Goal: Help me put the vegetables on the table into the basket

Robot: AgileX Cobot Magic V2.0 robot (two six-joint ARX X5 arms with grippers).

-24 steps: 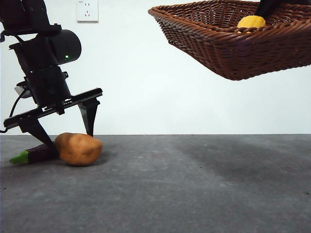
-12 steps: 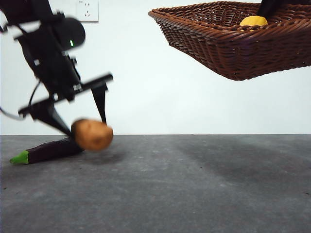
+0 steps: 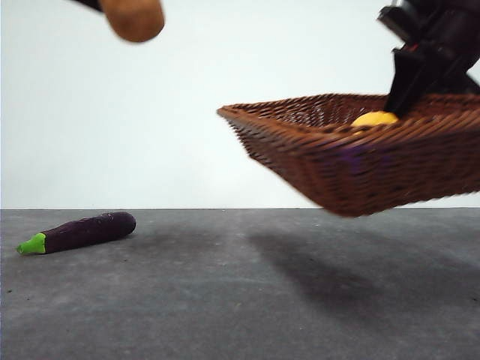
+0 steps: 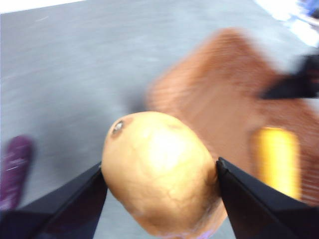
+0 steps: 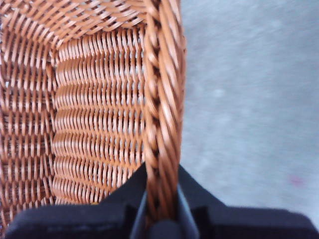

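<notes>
The left gripper has lifted the potato off the worktop, jaws clamped on it. The basket, rim pinched in the right gripper, has dropped lower, holding the corn. The eggplant remains.

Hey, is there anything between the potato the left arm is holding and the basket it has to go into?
Nothing visible. The left gripper holds the potato high in open air, and the basket, held up by the right gripper, has only the corn cob inside.
</notes>
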